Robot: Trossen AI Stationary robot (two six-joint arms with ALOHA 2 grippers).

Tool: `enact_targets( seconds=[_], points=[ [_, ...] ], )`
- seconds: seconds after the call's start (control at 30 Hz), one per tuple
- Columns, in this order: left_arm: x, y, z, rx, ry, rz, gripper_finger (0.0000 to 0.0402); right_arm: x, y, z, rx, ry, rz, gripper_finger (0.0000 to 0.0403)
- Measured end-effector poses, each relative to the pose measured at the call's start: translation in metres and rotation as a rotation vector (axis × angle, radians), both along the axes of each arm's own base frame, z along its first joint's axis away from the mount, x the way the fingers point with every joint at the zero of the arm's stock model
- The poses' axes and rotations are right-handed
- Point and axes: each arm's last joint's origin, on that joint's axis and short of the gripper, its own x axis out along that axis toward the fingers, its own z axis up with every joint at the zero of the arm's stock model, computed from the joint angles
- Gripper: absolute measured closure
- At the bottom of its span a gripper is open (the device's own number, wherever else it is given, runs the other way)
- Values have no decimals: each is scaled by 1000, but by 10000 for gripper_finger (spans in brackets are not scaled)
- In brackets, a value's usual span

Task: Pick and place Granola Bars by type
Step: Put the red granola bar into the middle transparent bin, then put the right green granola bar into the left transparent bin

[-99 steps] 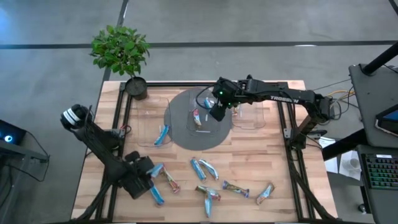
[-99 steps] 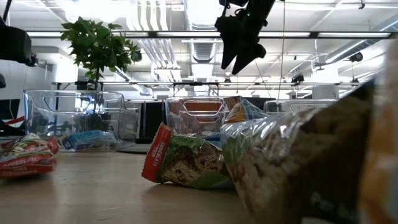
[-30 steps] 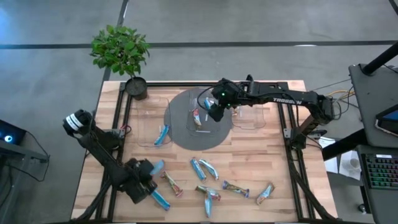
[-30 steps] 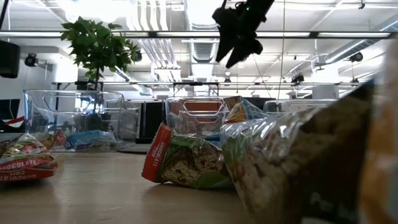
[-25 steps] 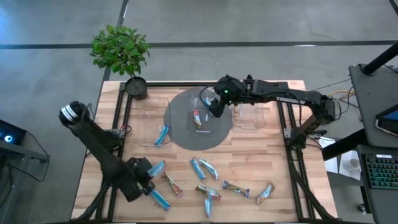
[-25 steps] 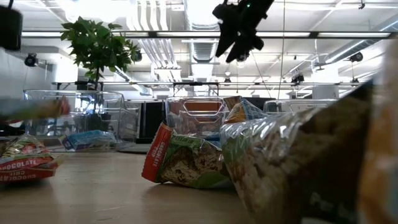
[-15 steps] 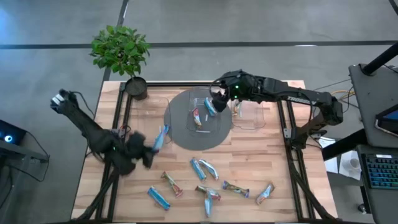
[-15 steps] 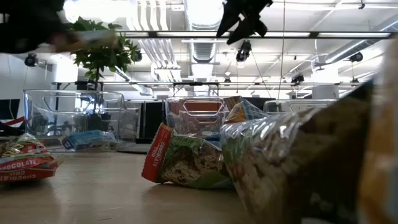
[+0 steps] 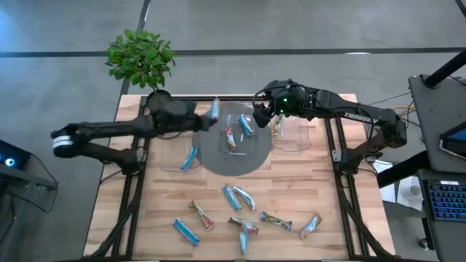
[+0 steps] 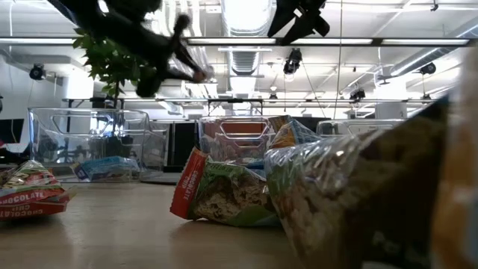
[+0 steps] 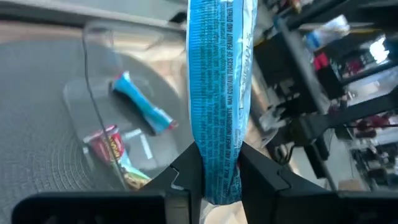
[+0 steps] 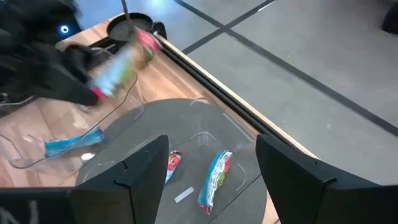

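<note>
High view: left gripper clamped on a light blue granola bar near the worktop's far edge, beside the clear middle container. Right gripper partly open above that container's far side.

So the light wooden slatted counter sits in a black metal frame on a grey floor. There's a leafy green potted plant in a dark pot at the far left corner. A round grey mat lies mid-counter toward the far edge, with clear plastic containers on and around it: one centre, one left, one right.
</note>
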Motion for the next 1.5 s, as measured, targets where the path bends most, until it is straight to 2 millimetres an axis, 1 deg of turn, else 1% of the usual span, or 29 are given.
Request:
enact_targets(
  seconds=[0.07, 0.13, 0.3, 0.4, 0.47, 0.53, 0.6, 0.7, 0.8, 0.9, 1.0, 1.03, 1.13, 1.27, 1.37, 1.5],
  points=[
    [12, 7, -12, -29, 29, -44, 335, -4, 0, 1, -10, 12, -14, 172],
    [26, 9, -20, -34, 70, -72, 335, -6, 0, 1, -21, 22, -32, 172],
    [62, 20, -31, -32, 131, -89, 328, -9, 0, 0, -39, 46, -61, 172],
    [84, 29, -32, -12, 148, -128, 304, -10, 0, -2, -42, 52, -70, 172],
    [95, 32, -29, 3, 165, -168, 282, -10, 0, -4, -39, 57, -73, 172],
    [101, 33, -24, 18, 222, -195, 259, -11, 0, -6, -38, 63, -73, 172],
    [102, 34, -15, 44, 288, -217, 238, -12, 1, -9, -35, 74, -72, 172],
    [94, 32, 4, 92, 430, -240, 216, -16, 2, -14, -27, 100, -73, 172],
    [80, 24, 27, 203, 554, -300, 210, -21, 3, -19, -7, 146, -59, 172],
    [63, 10, 53, 304, 557, -372, 209, -27, 7, -27, 37, 216, 23, 172],
    [43, -5, 71, 337, 525, -397, 209, -31, 12, -43, 123, 266, 176, 172],
    [37, -11, 74, 333, 514, -399, 209, -31, 14, -50, 158, 279, 222, 172],
    [17, -29, 80, 306, 478, -410, 209, -32, 21, -74, 250, 329, 316, 172],
    [-7, -56, 77, 233, 423, -426, 209, -34, 37, -102, 290, 415, 391, 172],
    [-21, -73, 69, 167, 402, -416, 209, -33, 50, -113, 300, 430, 435, 172],
    [-35, -93, 57, 117, 371, -389, 209, -34, 69, -119, 356, 442, 468, 172]
  ],
)
